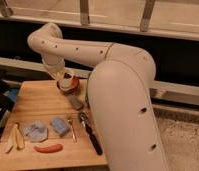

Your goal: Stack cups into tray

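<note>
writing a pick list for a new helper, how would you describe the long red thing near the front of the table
Find the wooden tabletop; the robot's gripper is at its far edge, so look to the near edge. There, just in front of the crumpled blue-grey piece, lies a slim curved red object. It is the only red thing in that front row, next to the pale yellow peel.

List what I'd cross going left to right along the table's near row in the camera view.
Banana peel → crumpled grey-blue wad → blue sponge → fork → black-handled tool. The gripper is behind this row, near the far edge of the table.
</note>
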`<action>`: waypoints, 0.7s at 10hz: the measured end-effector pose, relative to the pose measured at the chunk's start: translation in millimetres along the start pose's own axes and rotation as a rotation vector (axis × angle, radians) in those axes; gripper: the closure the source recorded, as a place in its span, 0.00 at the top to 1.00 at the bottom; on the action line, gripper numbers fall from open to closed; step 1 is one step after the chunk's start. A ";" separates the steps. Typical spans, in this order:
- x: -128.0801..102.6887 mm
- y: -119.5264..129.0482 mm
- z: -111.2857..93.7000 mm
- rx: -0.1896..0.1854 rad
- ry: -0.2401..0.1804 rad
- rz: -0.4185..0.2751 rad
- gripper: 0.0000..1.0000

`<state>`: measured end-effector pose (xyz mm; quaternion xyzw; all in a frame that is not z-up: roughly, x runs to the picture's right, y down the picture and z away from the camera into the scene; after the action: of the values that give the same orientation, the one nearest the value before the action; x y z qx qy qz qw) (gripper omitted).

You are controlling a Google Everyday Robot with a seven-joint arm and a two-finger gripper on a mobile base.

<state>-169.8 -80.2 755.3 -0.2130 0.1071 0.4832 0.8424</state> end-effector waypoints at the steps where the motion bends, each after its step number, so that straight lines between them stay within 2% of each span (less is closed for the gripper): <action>1: 0.4 -23.1 -5.2 0.043 -0.006 0.035 0.00; 2: 5.9 -57.6 -13.6 0.102 -0.009 0.091 0.00; 4: 21.5 -110.1 -21.4 0.173 0.001 0.181 0.00; 6: 35.1 -159.1 -17.5 0.212 0.013 0.283 0.00; 7: 43.6 -173.4 -13.0 0.216 0.022 0.322 0.00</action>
<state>1.8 -129.4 771.1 -0.1070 0.2003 0.5951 0.7709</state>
